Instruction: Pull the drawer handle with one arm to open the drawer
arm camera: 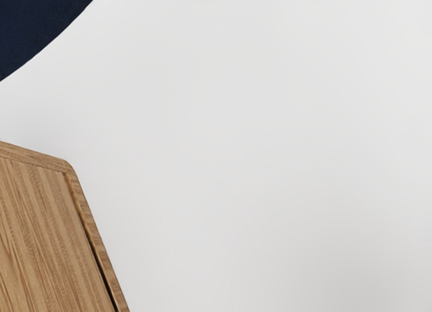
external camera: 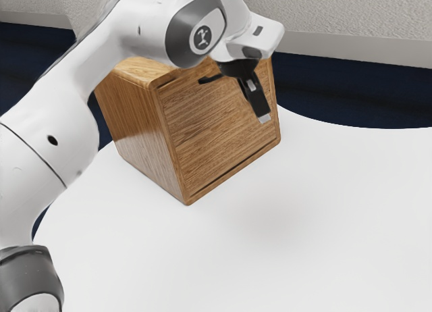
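The exterior view is taken from beside and above the arm [external camera: 101, 69] — its white links large at the exterior view's left — and is aimed down across the white table [external camera: 304, 244] toward the wooden drawer box [external camera: 202, 136], with dark floor [external camera: 351, 89] behind. The wrist view is pointed down at the table [arm camera: 270, 157] from much nearer, seemingly just off one corner of the box [arm camera: 40, 244]. Box, tabletop and floor [arm camera: 27, 21] are shared by both.

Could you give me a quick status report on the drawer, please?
Pincer at the drawer front, beside the handle. Drawer looks shut, flush with its cabinet. Nothing seen in the way.
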Robot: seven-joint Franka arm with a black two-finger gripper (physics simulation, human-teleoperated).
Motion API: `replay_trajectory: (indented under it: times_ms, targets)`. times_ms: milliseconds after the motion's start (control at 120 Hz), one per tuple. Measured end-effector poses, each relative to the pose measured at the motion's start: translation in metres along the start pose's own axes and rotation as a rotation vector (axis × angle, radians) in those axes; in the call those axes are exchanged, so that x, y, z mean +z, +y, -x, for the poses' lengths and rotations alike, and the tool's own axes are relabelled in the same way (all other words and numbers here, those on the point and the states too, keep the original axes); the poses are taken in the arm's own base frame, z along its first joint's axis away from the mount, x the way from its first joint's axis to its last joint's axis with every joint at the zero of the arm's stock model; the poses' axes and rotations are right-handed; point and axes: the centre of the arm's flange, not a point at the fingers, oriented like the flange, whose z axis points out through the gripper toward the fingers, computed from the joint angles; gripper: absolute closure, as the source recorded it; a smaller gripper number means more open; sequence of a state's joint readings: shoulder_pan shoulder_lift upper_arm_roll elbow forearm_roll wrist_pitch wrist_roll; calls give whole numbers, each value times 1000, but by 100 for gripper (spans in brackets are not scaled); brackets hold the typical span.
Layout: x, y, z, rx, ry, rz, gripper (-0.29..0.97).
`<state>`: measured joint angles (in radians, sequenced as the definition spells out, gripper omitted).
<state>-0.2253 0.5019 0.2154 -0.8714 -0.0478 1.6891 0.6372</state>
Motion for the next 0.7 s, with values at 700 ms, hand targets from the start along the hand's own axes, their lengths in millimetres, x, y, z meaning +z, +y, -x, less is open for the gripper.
replay_trajectory:
  times_ms: [700]
  targets:
    - [6,14,-25,-208,-249,-380,0]
